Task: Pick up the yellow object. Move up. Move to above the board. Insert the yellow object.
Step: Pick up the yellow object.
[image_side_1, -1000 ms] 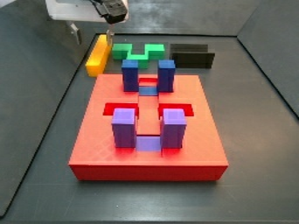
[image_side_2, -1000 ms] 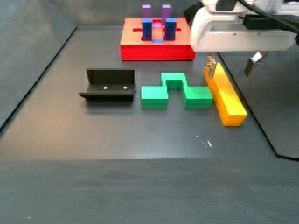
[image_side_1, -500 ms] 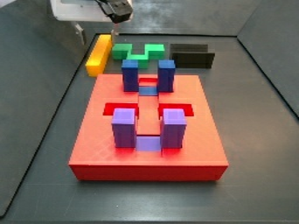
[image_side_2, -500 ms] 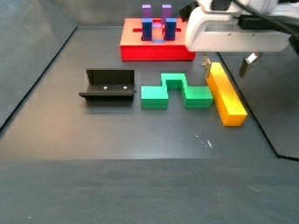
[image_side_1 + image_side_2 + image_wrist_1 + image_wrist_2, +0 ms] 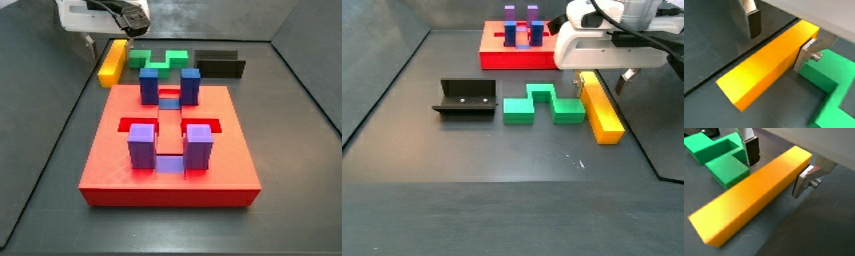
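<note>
The yellow object (image 5: 603, 110), a long yellow-orange bar, lies flat on the dark floor next to the green block. My gripper (image 5: 604, 76) is open and lowered over the bar's middle, one finger on each long side. Both wrist views show the bar (image 5: 767, 62) (image 5: 754, 195) between the fingers with gaps on both sides. The gripper (image 5: 781, 40) (image 5: 779, 165) does not touch it. In a side view the gripper (image 5: 110, 38) hangs over the bar (image 5: 112, 62). The red board (image 5: 167, 193) with blue and purple upright blocks lies apart from the bar (image 5: 523, 60).
A green notched block (image 5: 543, 103) lies right beside the bar, also in both wrist views (image 5: 834, 90) (image 5: 717, 158). The dark L-shaped fixture (image 5: 465, 98) stands beyond the green block. Grey walls border the floor.
The gripper has come down a little, so its open fingers now straddle the bar. The bar, board and blocks have not moved.
</note>
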{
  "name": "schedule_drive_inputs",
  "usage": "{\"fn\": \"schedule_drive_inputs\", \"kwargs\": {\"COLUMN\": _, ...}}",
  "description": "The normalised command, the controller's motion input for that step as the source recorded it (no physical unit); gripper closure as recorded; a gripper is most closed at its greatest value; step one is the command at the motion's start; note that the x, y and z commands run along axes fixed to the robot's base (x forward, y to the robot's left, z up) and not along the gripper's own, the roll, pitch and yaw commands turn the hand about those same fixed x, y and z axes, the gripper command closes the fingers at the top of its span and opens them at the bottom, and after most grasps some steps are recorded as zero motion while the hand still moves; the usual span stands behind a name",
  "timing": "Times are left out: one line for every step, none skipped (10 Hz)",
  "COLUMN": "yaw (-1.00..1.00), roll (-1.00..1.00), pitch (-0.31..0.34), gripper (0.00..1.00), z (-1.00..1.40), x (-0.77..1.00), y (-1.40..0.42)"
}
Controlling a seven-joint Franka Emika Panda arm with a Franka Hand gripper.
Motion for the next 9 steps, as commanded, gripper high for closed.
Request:
{"fn": "schedule_drive_inputs", "kwargs": {"yaw": 0.00, "roll": 0.12, "pitch": -0.003, "gripper": 0.00, "z": -0.23, "x": -0.21, "y": 0.00}}
{"fn": "schedule_drive_inputs", "kwargs": {"yaw": 0.00, "roll": 0.12, "pitch": -0.006, "gripper": 0.00, "z": -0.21, "x": -0.19, "y": 0.00}}
{"fn": "schedule_drive_inputs", "kwargs": {"yaw": 0.00, "roll": 0.10, "pitch": -0.010, "gripper": 0.00, "z": -0.15, "x": -0.10, "y": 0.00}}
{"fn": "schedule_drive_inputs", "kwargs": {"yaw": 0.00, "roll": 0.08, "pitch": -0.006, "gripper": 0.00, "z": -0.04, "x": -0.02, "y": 0.00}}
{"fn": "schedule_drive_inputs", "kwargs": {"yaw": 0.00, "roll": 0.03, "pitch": 0.000, "gripper": 0.00, "z": 0.00, "x": 0.00, "y": 0.10}}
{"fn": "schedule_drive_inputs", "kwargs": {"yaw": 0.00, "roll": 0.05, "pitch": 0.000, "gripper": 0.00, "z": 0.00, "x": 0.00, "y": 0.11}}
{"fn": "schedule_drive_inputs", "kwargs": {"yaw": 0.00, "roll": 0.10, "pitch": 0.000, "gripper": 0.00, "z": 0.00, "x": 0.00, "y": 0.11}}
{"fn": "schedule_drive_inputs", "kwargs": {"yaw": 0.00, "roll": 0.10, "pitch": 0.000, "gripper": 0.00, "z": 0.00, "x": 0.00, "y": 0.07}}
{"fn": "schedule_drive_inputs", "kwargs": {"yaw": 0.00, "roll": 0.12, "pitch": 0.000, "gripper": 0.00, "z": 0.00, "x": 0.00, "y": 0.07}}
